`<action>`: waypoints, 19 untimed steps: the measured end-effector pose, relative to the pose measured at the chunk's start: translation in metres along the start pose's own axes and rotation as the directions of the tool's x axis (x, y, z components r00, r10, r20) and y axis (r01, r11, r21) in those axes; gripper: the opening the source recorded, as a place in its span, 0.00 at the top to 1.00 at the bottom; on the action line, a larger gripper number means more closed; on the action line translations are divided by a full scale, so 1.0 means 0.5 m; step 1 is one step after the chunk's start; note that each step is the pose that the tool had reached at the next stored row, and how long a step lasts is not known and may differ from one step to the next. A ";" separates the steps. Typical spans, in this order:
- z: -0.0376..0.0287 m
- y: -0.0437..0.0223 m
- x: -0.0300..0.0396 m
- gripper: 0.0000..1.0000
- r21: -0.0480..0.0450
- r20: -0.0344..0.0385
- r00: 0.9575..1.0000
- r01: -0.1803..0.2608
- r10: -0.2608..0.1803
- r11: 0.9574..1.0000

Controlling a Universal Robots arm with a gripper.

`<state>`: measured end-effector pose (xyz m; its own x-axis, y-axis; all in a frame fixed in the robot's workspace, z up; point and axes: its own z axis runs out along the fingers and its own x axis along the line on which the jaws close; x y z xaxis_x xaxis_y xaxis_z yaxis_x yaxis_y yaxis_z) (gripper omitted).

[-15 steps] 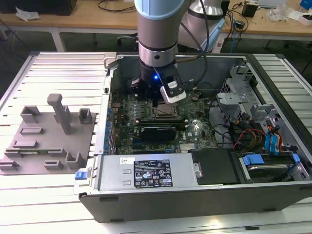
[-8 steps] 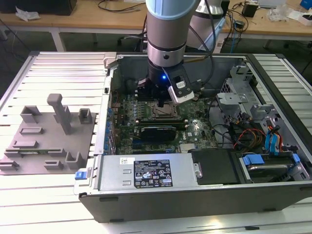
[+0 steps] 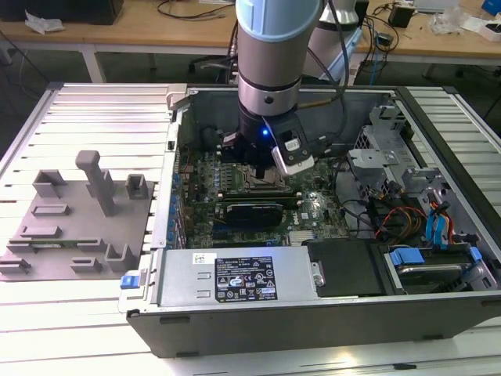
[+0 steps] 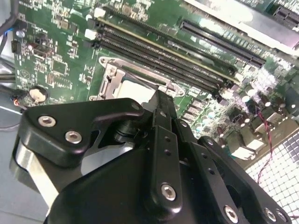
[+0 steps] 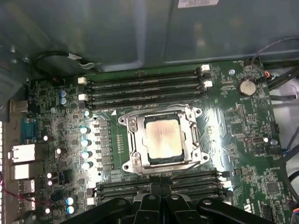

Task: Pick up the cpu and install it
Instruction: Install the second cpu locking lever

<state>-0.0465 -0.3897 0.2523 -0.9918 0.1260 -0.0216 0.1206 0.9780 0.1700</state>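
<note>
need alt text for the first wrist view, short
A small flat square silvery cpu sits inside the square metal-framed socket at the centre of a green motherboard in an open computer case. Long black memory slots run along both sides of the socket. The black gripper shows at the picture's edge, over the board.

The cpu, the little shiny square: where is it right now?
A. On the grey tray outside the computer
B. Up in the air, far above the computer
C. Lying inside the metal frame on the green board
C: in the first wrist view the cpu lies flat inside the square metal socket frame on the green motherboard.
</note>
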 end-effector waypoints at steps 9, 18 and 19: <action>0.040 -0.014 0.038 0.89 0.000 0.001 1.000 -0.007 0.007 1.000; 0.067 -0.018 0.042 0.89 -0.024 -0.001 1.000 -0.008 0.008 1.000; 0.071 -0.019 0.043 0.89 -0.033 -0.002 1.000 -0.009 0.009 0.999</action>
<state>-0.0674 -0.3904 0.2154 -0.9908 0.1340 -0.0179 0.1277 0.9710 0.2024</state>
